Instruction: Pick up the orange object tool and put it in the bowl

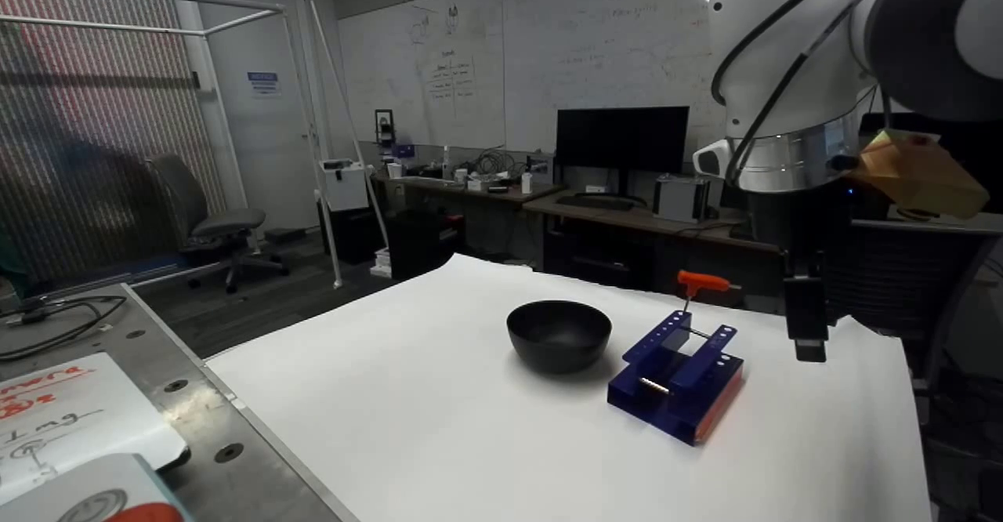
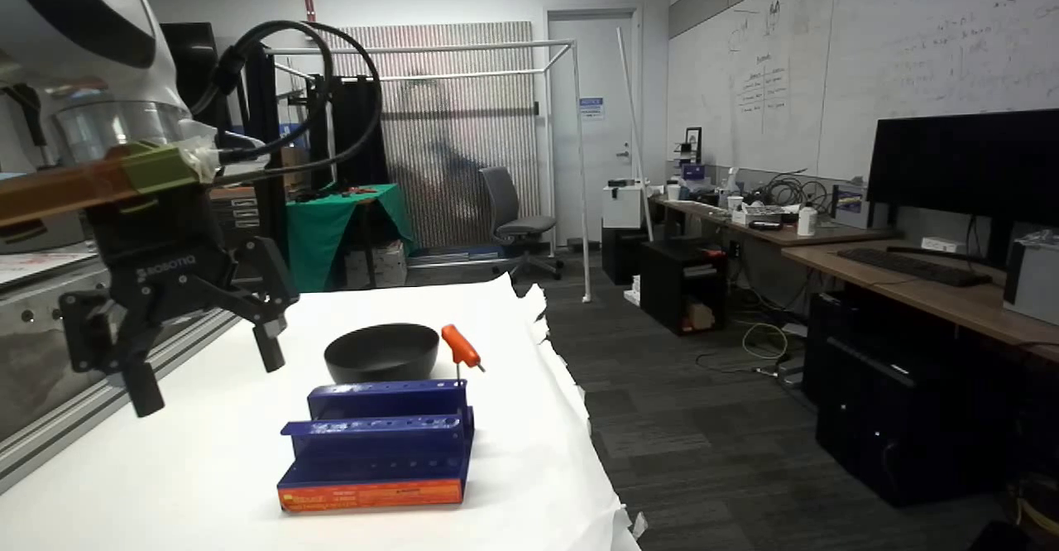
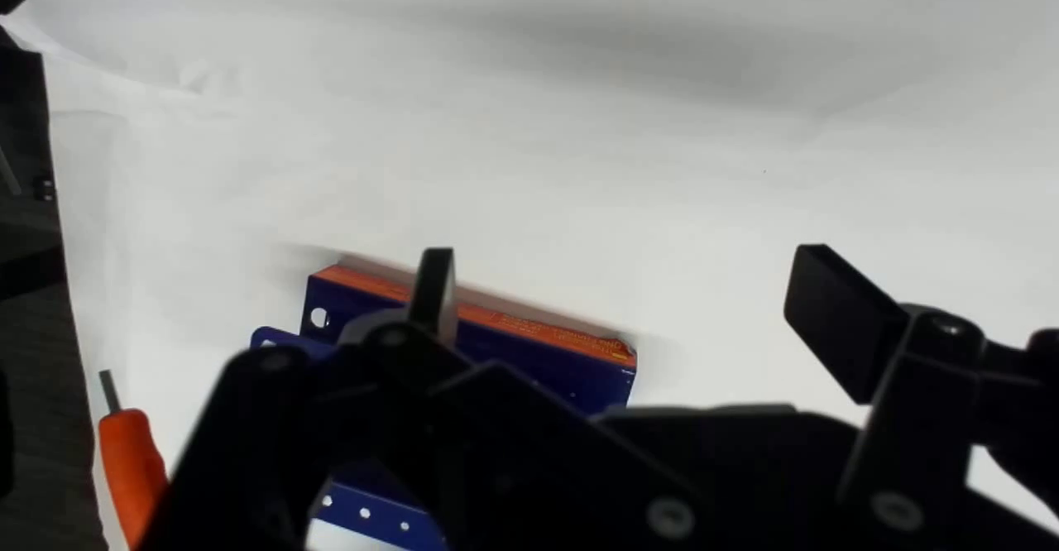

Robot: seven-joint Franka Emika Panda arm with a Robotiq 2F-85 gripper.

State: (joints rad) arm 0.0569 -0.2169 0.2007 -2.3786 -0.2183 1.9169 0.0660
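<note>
Tool (image 2: 208, 381) of a robot arm (image 2: 91, 50), held above a white-covered counter (image 2: 190, 476). The two fingers (image 2: 268, 347) of the tool stand wide apart, tips pointing down. In this exterior view the tool is at the left; the blue rack (image 2: 376, 452) rests on the counter to its right, and the black bowl (image 2: 382, 361) stands just beyond the rack, its lower part hidden by the far rail. An orange printed strip (image 2: 372, 497) runs along the near side of the rack.

The orange driver (image 1: 700, 280), T-shaped, is at the rack in both exterior views. Its thin metal shaft (image 1: 687, 304) descends to the end of the rail closest to the bowl; the handle (image 1: 709, 282) lies crosswise above, with a short metal tip projecting from one end. Driver and tool are apart.

In an exterior view the two rails (image 1: 657, 338), pierced with round holes, run from near to far: the driver stands at the far end of the left rail, the bowl sits mouth upward to the left of the rack, and the tool hangs to the right.

In the wrist view one finger overlaps the rack, while the other stands farther right against the white surface; the handle shows at the near left, cut off at the lower margin.

In an exterior view a desk (image 2: 943, 296) at the right bears a monitor (image 2: 964, 166) and a keyboard (image 2: 914, 265); an office chair (image 2: 500, 195) stands on the far side.
</note>
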